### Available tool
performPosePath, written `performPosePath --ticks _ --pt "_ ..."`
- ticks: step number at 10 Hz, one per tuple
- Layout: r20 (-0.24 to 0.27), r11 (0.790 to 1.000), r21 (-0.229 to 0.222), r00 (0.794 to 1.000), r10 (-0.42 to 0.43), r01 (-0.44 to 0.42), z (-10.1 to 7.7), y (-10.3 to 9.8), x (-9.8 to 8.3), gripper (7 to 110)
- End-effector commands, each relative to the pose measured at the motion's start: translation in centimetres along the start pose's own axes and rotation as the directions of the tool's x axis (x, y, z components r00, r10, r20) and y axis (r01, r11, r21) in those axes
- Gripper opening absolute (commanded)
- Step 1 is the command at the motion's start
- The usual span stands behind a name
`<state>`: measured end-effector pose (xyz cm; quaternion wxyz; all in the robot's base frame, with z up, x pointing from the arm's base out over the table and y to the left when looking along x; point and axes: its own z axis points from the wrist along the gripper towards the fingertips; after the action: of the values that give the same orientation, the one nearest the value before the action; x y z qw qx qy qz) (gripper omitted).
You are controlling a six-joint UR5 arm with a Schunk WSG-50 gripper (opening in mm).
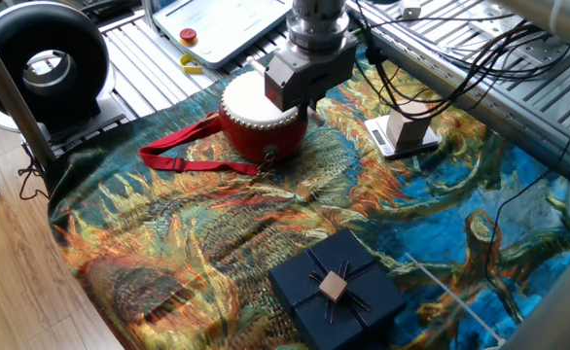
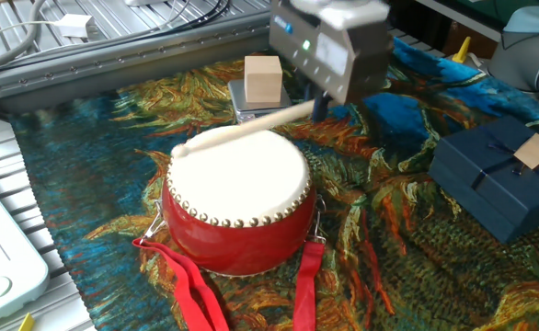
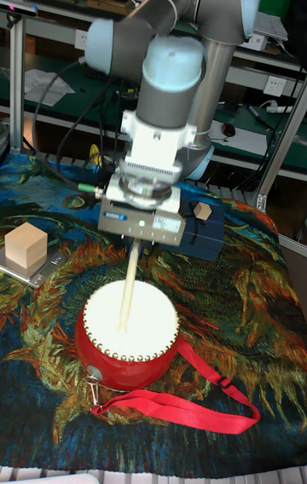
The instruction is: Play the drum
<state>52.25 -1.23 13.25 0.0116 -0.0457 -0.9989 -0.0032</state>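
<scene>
The table point(image 1: 168, 243), draped in a patterned cloth, carries everything, and the drum point(image 2: 237, 207) sits toward its back edge, near the corner by the black ring-shaped fan point(image 1: 42, 63). Its red strap point(image 1: 183, 156) trails loose across the cloth toward the table's left. The dark blue gift box point(image 1: 336, 290) lies well apart, near the front edge. Squat and wide-based, the drum looks stable enough not to slide under light taps. Its skin head point(image 3: 130, 318) looks taut yet springy, best struck near the middle and gently (a hard jab could dent it).

The gripper point(image 2: 317, 103) hangs over the drum's far rim, fingers pinching the butt end of a pale wooden drumstick point(image 2: 242, 129). The stick, stiff, light and probably smooth, slants out over the head with its rounded tip seemingly raised just clear of the skin. Holding it at the very end gives reach, though it may pivot in the fingers on impact.
</scene>
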Motion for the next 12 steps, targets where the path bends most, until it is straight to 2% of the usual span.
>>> performPosePath --ticks 1,4,7,12 --pt "-0.026 1.0 -0.006 1.0 0.017 -0.017 -2.8 0.1 3.1 7" --pt "-0.033 1.0 0.001 0.999 0.028 -0.028 -4.8 -0.2 5.1 7" --pt "-0.033 1.0 -0.005 0.999 0.023 -0.023 -6.4 0.1 5.5 7" --pt "-0.023 0.999 -0.036 1.0 0.011 -0.012 -5.7 1.2 4.9 7"
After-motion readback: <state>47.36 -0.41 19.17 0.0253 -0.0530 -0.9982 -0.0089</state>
